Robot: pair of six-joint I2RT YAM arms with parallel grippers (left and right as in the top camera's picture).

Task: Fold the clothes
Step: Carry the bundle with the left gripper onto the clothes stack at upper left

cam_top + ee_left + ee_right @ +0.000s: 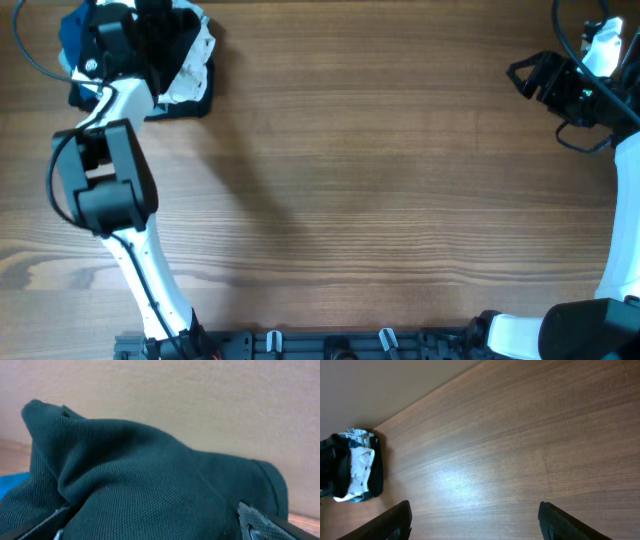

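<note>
The black garment (150,470) is a soft mesh fabric bunched up on a pile of clothes at the table's far left corner (170,30). It fills most of the lower part of the left wrist view. My left gripper (152,530) is over that pile (150,40). Its fingers are spread wide, with the black fabric lying between them. My right gripper (475,520) is open and empty above bare table at the far right (530,75). The pile shows small in the right wrist view (335,470).
A white garment (195,60) and blue clothing (72,35) lie in the same pile; the blue also shows at the left edge of the left wrist view (10,482). The wooden table (380,180) spreads between the two arms. The arm bases stand along the near edge.
</note>
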